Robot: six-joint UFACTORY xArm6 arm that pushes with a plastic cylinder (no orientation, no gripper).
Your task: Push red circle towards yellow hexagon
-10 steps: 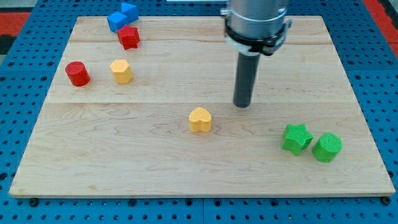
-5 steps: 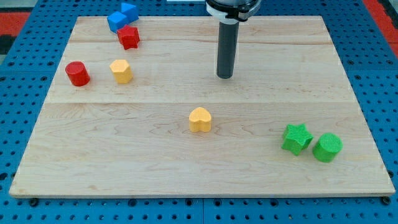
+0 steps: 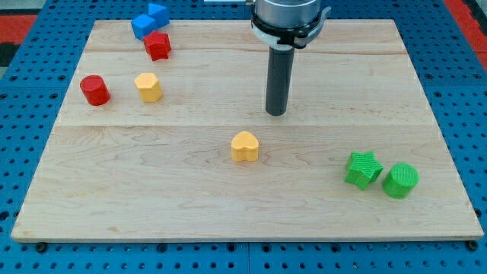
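The red circle (image 3: pixel 95 90) sits near the board's left edge. The yellow hexagon (image 3: pixel 148 87) stands just to its right, a small gap between them. My tip (image 3: pixel 276 113) is at the board's middle, far to the right of both, and above and right of a yellow heart block (image 3: pixel 245 146). It touches no block.
Two blue blocks (image 3: pixel 149 20) and a red star-like block (image 3: pixel 157 46) cluster at the top left. A green star (image 3: pixel 363 169) and a green circle (image 3: pixel 400 180) sit at the lower right. The wooden board (image 3: pixel 426 91) lies on a blue pegboard.
My tip moved up and left from the board's middle, then came back down a little. No block has moved.
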